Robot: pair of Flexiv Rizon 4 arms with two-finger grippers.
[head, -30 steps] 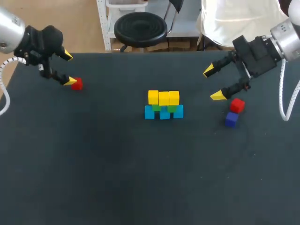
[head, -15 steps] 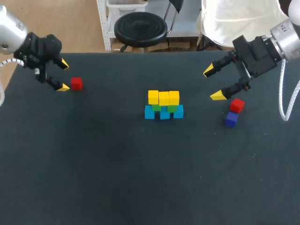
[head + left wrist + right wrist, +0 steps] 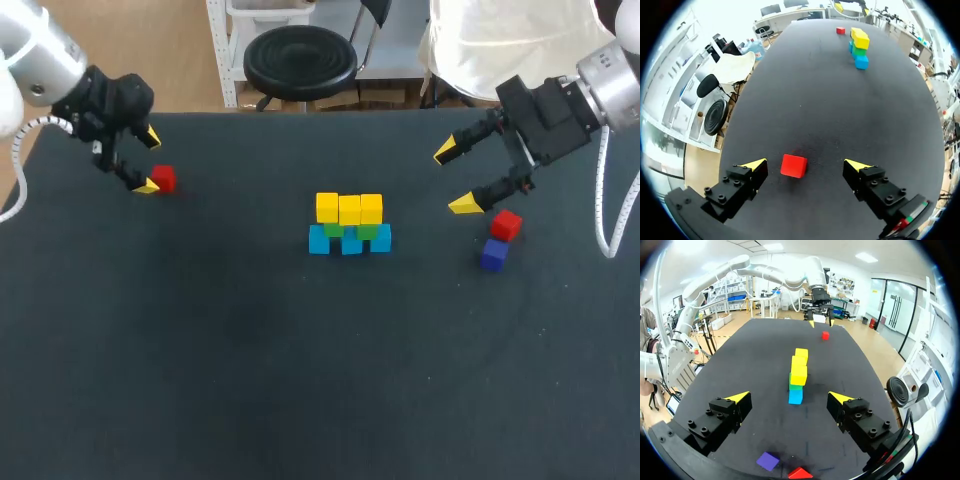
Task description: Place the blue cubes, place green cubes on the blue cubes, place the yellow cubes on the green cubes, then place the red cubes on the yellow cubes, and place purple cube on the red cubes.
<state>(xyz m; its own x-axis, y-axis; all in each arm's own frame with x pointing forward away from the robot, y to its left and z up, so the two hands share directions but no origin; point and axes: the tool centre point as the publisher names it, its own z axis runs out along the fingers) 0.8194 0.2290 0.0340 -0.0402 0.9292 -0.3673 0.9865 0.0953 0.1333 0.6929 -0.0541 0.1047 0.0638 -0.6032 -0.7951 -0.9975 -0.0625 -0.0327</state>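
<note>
1. Left gripper [image 3: 149, 162] is released, its two yellow-tipped fingers spread wide, and it sits far to the left of the cube stack [image 3: 349, 225], which stands in the middle of the dark matte table [image 3: 300, 380]
2. Between those spread fingers lies a small lone red cube [image 3: 164, 178]; in the left wrist view the lone red cube [image 3: 793, 166] rests flat on the table with a gap to each fingertip, so nothing grasps it
3. The cube stack has a bottom row of three light blue cubes [image 3: 351, 244] set side by side with small gaps between them
4. Small green cubes [image 3: 368, 231] show in the layer above the blue row, partly hidden from above, so their number cannot be told
5. Three bright yellow cubes [image 3: 349, 209] form the top row of the stack, side by side
6. Right gripper [image 3: 454, 178] is also released, with its fingers wide apart and holding nothing, and it hangs to the right of the stack and a little farther back on the table
7. A second red cube [image 3: 506, 224] lies to the right of the stack, just beside the nearer fingertip of the right gripper
8. A small purple cube [image 3: 493, 255] sits just in front of the second red cube, to the right of the stack; whether the two touch cannot be told
9. In the right wrist view the stack stands ahead of the right gripper [image 3: 789, 397], seen end-on between its open fingers
</note>
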